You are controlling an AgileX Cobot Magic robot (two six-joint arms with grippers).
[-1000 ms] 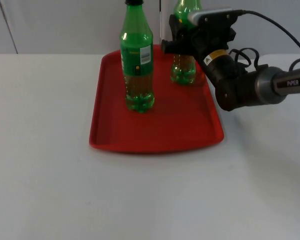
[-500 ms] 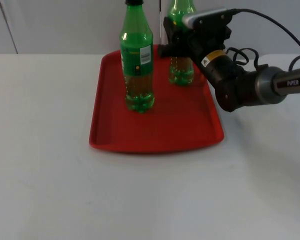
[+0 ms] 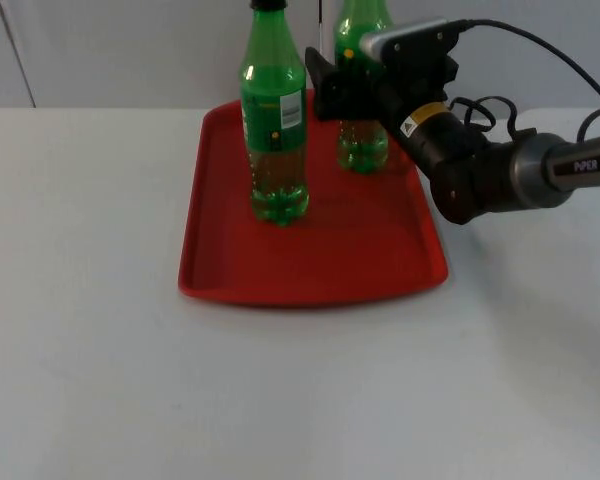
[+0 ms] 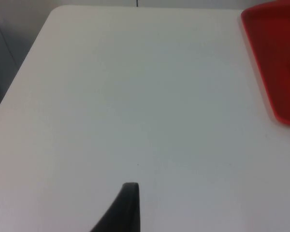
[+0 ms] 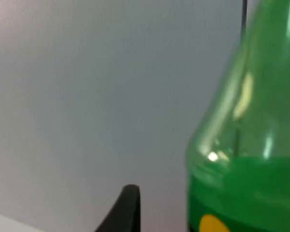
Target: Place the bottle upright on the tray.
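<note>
- Red tray (image 3: pixel 310 265) sits on the white desk (image 3: pixel 130 380), nearest thing in the top view.
- One green bottle (image 3: pixel 274 120) stands upright on the tray's left half.
- Second green bottle (image 3: pixel 363 100) is upright at the tray's far right, the right hand (image 3: pixel 342 85) opening at its middle.
- Left hand (image 4: pixel 128 208) just hovers over bare desk beside the tray; can't tell if its fingers are apart.

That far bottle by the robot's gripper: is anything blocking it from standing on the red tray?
Nothing visible does. The far bottle already stands upright on the red tray, with the right gripper at it.
</note>
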